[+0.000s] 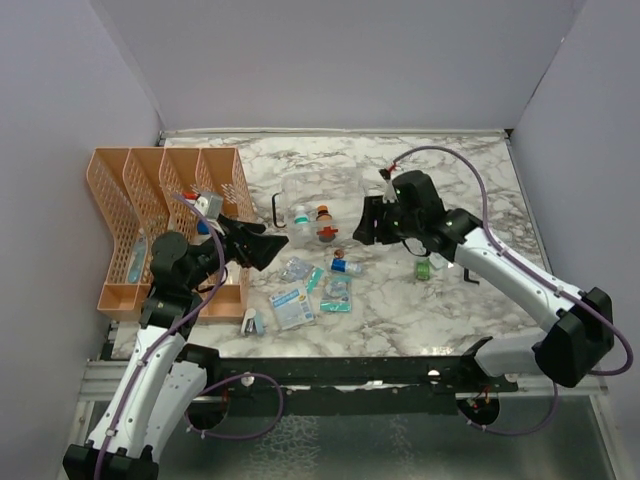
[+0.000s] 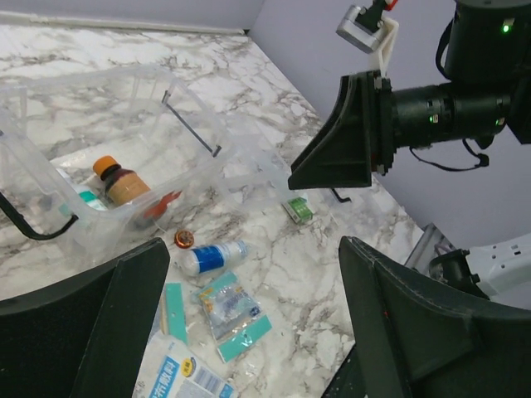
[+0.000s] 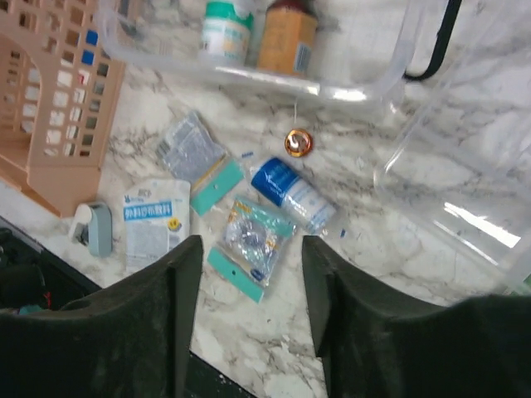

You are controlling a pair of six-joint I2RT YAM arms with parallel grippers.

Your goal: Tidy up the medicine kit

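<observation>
The medicine kit [image 1: 290,196] is a clear box standing open mid-table, with a black handle [image 2: 33,229]. Inside it are a brown bottle [image 2: 121,183] and a white bottle with a teal label [image 3: 226,33]. Its clear lid [image 3: 465,166] lies open to the right. My left gripper [image 1: 268,244] hovers open just left of the kit, over loose packets, nothing between its fingers. From the right side of the kit my right gripper [image 1: 368,222] points down at a teal-edged packet [image 3: 251,245], open and empty. A blue-labelled bottle [image 3: 291,194] and an orange cap [image 3: 298,142] lie in front of the kit.
An orange lattice organizer [image 1: 160,215] stands at the left. Loose on the marble are a white packet [image 1: 291,307], another clear packet [image 3: 197,157], a small green box [image 1: 424,267], a grey object [image 1: 251,322] and a black clip [image 1: 470,278].
</observation>
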